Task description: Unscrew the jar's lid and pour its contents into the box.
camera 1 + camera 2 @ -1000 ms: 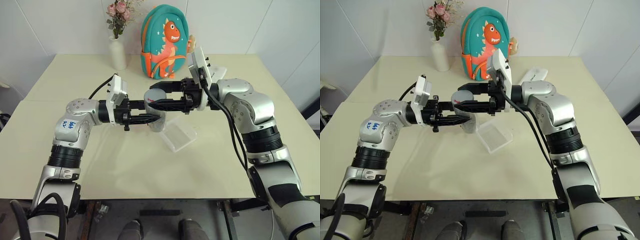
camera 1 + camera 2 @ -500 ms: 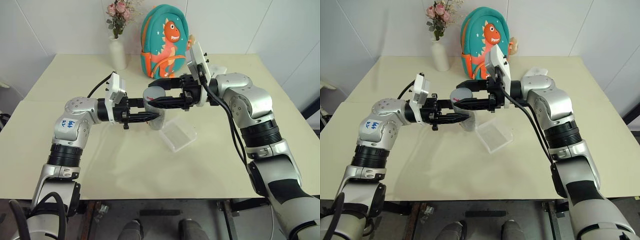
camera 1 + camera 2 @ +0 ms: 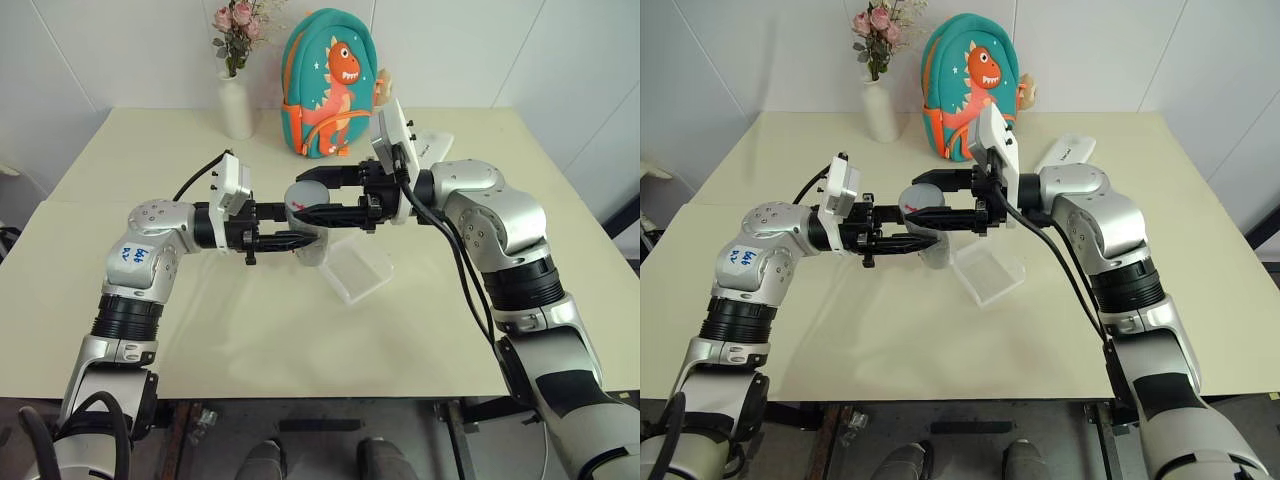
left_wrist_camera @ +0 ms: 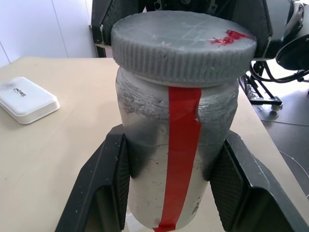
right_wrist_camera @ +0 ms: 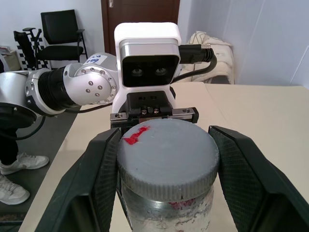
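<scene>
While the left gripper [image 4: 169, 159] clamps the jar [image 4: 176, 145] by its body, bracing it above the table [image 3: 250, 330] beside the box [image 3: 357, 268], the right gripper [image 5: 166, 164] squeezes the lid [image 5: 166, 157] from the opposite side. One anchors, one twists; the lid looks seated, unscrewing not done.

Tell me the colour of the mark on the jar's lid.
Red, a small smear on the grey lid; it shows best in the right wrist view.

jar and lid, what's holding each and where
Left end effector clamps the jar by its body; right end effector grips the lid around its rim.
</scene>
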Tool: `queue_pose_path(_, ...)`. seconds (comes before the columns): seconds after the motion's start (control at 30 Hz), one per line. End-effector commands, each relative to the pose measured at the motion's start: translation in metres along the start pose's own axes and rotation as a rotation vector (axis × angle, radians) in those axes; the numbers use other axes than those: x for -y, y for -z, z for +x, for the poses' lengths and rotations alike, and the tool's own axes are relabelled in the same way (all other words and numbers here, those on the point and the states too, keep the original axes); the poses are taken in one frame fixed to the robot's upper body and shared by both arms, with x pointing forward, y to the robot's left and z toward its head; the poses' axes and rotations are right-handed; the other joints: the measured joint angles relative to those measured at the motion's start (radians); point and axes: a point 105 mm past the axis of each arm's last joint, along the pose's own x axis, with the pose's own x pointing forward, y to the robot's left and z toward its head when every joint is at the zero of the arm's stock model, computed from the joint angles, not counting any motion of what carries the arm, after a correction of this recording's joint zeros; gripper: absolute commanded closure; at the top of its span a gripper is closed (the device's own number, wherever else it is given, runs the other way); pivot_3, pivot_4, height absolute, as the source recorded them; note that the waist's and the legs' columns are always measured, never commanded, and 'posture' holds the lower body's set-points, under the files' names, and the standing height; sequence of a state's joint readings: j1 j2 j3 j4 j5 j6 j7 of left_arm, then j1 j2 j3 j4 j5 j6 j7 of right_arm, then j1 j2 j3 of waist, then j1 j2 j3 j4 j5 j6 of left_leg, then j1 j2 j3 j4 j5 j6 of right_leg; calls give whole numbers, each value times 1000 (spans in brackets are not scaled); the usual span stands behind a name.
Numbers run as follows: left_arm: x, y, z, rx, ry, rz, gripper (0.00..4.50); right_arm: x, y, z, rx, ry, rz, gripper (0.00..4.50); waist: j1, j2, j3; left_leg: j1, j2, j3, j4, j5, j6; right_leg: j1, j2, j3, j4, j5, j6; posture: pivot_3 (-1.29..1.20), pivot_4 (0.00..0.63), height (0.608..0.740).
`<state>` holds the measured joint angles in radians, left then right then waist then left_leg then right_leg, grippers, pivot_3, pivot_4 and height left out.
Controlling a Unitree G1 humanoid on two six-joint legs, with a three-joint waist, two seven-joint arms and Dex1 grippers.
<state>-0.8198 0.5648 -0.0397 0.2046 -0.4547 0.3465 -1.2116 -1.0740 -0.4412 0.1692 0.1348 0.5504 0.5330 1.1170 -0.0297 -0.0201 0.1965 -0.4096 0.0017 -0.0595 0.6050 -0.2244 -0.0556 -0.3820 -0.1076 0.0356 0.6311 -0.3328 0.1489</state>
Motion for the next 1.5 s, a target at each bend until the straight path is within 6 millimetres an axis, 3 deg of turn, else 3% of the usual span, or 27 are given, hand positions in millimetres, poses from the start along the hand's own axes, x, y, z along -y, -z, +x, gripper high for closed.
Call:
queue_pose_path(0.03,27,36,14,-131,127,-67,2621,18,-77,-37,218,213,-199,1947,0,0,0,0,0,0,0,0,0,0,0,0,0,0,0,0,150,740)
queue_pose_path(0.2,21,36,13,-132,91,-65,2621,21,-76,-37,218,253,-186,1947,4,5,3,0,-1,1,1,0,0,0,-1,1,1,0,0,0,150,740)
queue_pose_path(0.4,21,32,15,-113,66,-64,2621,15,-73,-36,228,286,-165,1947,-1,0,6,-13,1,0,7,1,-1,-14,2,2,12,0,0,0,150,740)
queue_pose_path(0.57,22,30,17,-97,64,-71,2621,13,-72,-39,232,313,-152,1947,-1,3,8,-12,1,0,8,2,-1,-14,3,3,14,0,0,0,150,740)
queue_pose_path(0.73,13,-4,12,-15,31,-42,2621,14,-70,-49,216,352,-147,1947,1,3,8,-12,1,-1,8,3,-2,-14,3,3,15,0,-1,0,150,740)
queue_pose_path(0.87,8,-23,-4,-15,-13,-13,2621,21,-60,-70,165,451,-143,1947,2,3,8,-12,1,-1,8,3,-2,-14,3,3,14,0,-1,0,150,740)
queue_pose_path(1.0,-1,-41,-25,-17,-95,18,2621,27,-42,-105,89,594,-126,1947,1,3,8,-12,1,-1,7,3,-1,-14,3,3,12,0,-1,0,150,740)
queue_pose_path(1.17,-13,-48,-50,-60,-204,56,2621,26,-11,-145,-12,777,-77,1947,1,3,8,-12,1,0,7,3,-1,-14,3,3,12,0,-1,0,150,740)
queue_pose_path(1.3,-37,-41,-70,-107,-345,104,2621,5,55,-179,-205,949,33,1947,4,3,8,-12,2,-1,7,3,-1,-13,5,4,13,0,-1,0,150,740)
queue_pose_path(1.5,-59,-34,-62,-122,-404,194,2621,-26,116,-192,-295,1069,155,1947,5,3,9,-12,1,0,9,3,-1,-13,5,5,13,0,-1,0,150,740)
